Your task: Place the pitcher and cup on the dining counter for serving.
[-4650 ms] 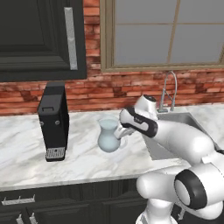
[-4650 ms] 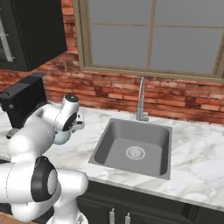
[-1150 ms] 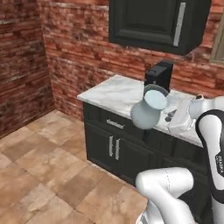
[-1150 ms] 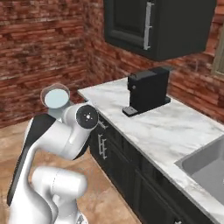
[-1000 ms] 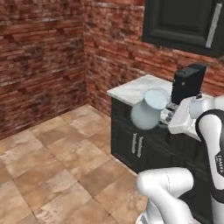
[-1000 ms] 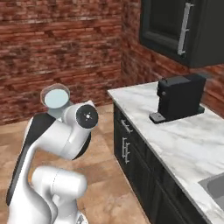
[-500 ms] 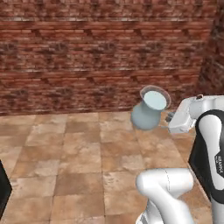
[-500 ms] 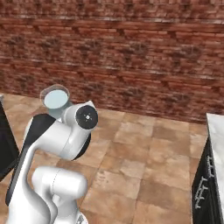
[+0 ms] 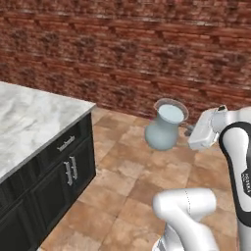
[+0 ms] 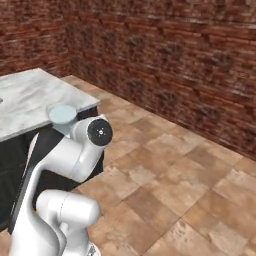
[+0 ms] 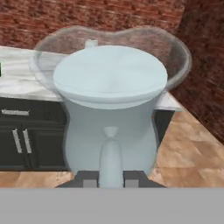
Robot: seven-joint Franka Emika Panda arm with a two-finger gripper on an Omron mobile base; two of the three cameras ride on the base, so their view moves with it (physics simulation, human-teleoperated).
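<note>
Clearly you are mid-carry: your gripper (image 11: pixel 110 175) is clamped on the pitcher (image 9: pixel 164 127), which hangs upright in the air above the tiled floor (image 9: pixel 122 166), well apart from the dining counter (image 9: pixel 29 117) at the left; setting it down is not yet done, nor is fetching the cup.

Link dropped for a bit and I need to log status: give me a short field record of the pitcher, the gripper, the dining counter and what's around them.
pitcher: pale blue-grey, upright, carried in the air above the tiled floor
gripper: shut on the pitcher's handle
dining counter: marble top over black cabinets, left of the pitcher, which is not over it yet
background: red brick wall
floor: tan tiles
cup: cannot confirm from these views
</note>
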